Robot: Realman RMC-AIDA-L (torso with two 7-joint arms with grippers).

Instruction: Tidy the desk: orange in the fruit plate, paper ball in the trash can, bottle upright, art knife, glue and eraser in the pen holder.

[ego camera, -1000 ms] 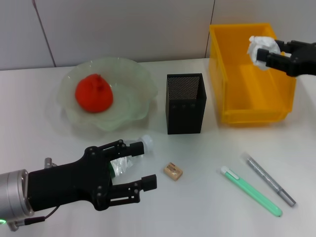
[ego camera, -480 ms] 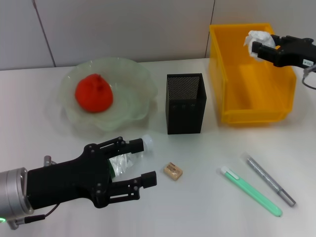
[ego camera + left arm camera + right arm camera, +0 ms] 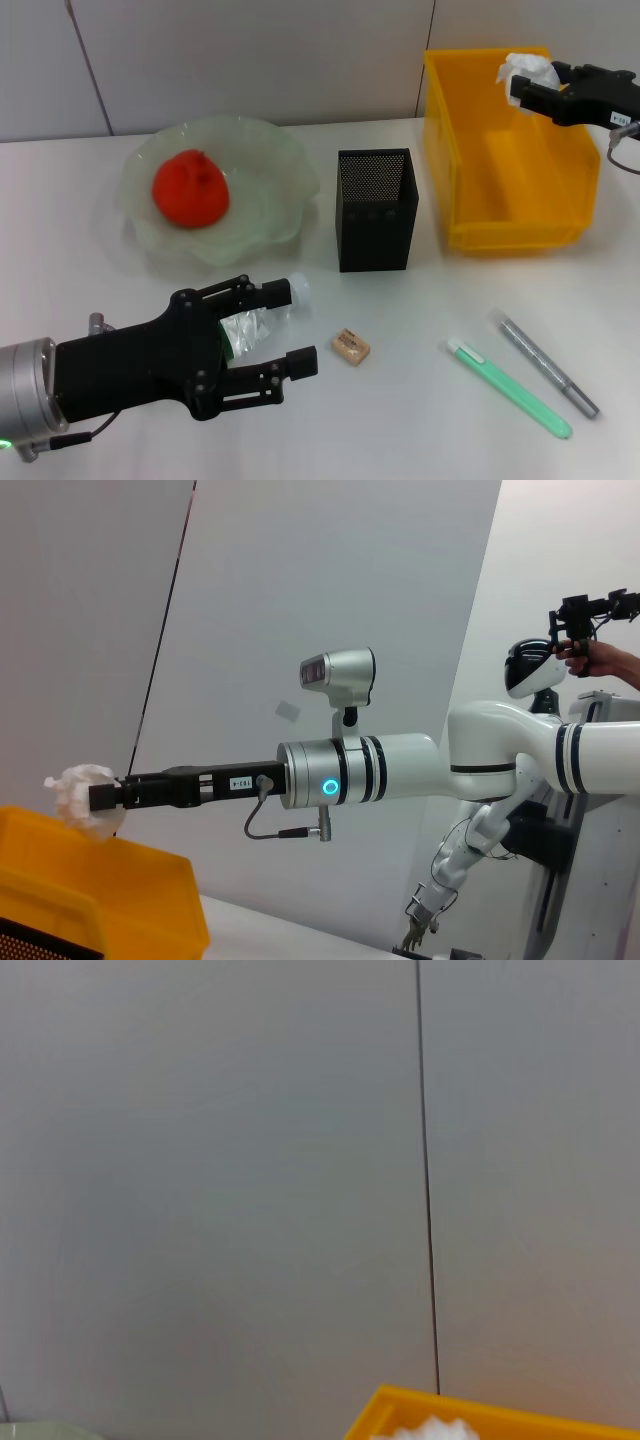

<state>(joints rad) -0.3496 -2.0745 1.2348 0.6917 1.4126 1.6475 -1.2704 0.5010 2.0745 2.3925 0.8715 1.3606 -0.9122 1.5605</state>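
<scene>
Head view: right hand (image 3: 520,90) pinched the paper ball (image 3: 526,72) above the trash can (image 3: 470,150), held over the opening presumably for a drop, while left hand (image 3: 285,335) hovered spread well above the lying bottle (image 3: 245,328) on the bench (image 3: 420,420), likely to stand it up.

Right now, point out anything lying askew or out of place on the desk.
The bottle lies on its side below the open left gripper. The eraser sits loose on the table, outside the pen holder.
</scene>
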